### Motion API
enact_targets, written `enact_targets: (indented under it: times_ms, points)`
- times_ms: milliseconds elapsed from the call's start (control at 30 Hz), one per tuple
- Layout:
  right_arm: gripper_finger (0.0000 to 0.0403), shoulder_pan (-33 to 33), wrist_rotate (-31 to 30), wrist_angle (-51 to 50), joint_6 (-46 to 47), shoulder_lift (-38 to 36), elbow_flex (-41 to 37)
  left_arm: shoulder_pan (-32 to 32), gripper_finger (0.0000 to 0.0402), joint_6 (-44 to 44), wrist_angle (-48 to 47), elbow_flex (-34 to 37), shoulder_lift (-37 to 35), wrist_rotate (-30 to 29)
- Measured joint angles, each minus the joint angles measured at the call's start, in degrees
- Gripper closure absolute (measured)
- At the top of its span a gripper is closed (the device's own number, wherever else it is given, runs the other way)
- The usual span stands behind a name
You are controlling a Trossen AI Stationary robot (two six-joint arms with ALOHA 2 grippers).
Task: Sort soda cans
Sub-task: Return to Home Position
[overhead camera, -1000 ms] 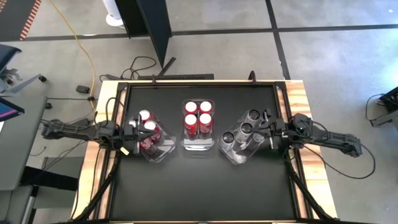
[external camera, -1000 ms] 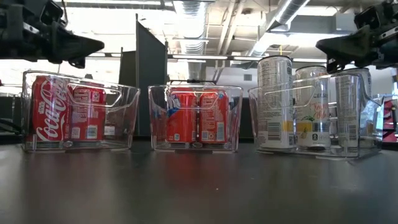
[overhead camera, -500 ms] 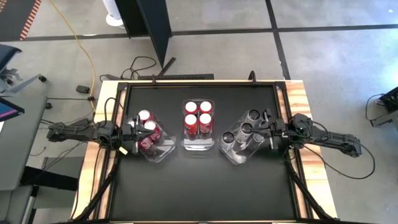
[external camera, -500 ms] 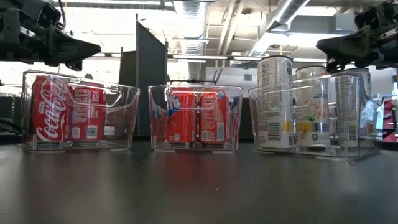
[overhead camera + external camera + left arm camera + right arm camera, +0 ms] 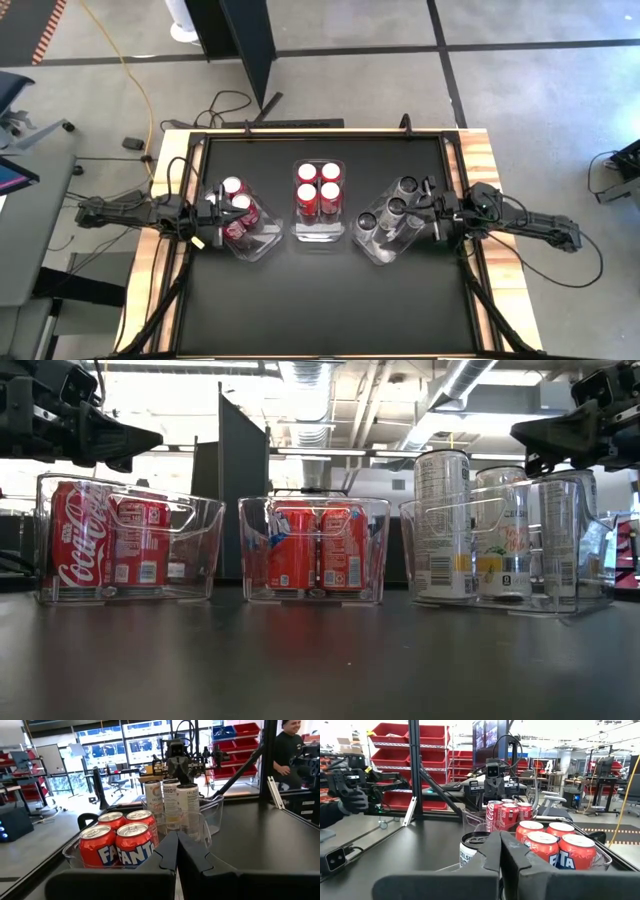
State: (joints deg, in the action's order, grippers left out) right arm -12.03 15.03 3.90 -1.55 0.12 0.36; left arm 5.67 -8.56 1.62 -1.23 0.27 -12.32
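Left claw [image 5: 218, 213] is shut, fingers pressed together with nothing pinched, hanging over the outer side of the left bin [image 5: 262, 243]. From the low view it sits higher than the bin's rim, so the Coke cans [image 5: 241, 204] standing in that bin are just below and a bit inward of its tip, not touching. Right claw [image 5: 424, 208] is the mirror of that: also closed up on nothing, up above the outer side of the right bin [image 5: 378, 250], with the silver cans [image 5: 397, 207] upright underneath and just inward of it. Between the two, the middle bin [image 5: 320, 232] holds four Fanta cans [image 5: 308, 193] in a square at its far end, well apart from either claw. All three bins sit in a row across the black counter [image 5: 320, 300], outer ones angled. No loose cans on the counter that I can see. A person [image 5: 290, 745] shows in the room past the counter in the left wrist view.
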Motion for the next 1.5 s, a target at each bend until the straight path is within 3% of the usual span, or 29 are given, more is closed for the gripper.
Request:
enact_targets:
  times_ms: [233, 1500]
  points:
    - [0.0370, 0.0, 0.0, 0.1, 2.6, 0.0, 0.0, 0.0, 0.0401, 0.9, -0.1, 0.0, 0.0, 0.0]
    - [0.0372, 0.0, -0.1, 0.0, 3.1, 0.0, -0.1, 0.0, 0.0401, 1.1, -0.1, 0.1, 0.0, -0.1]
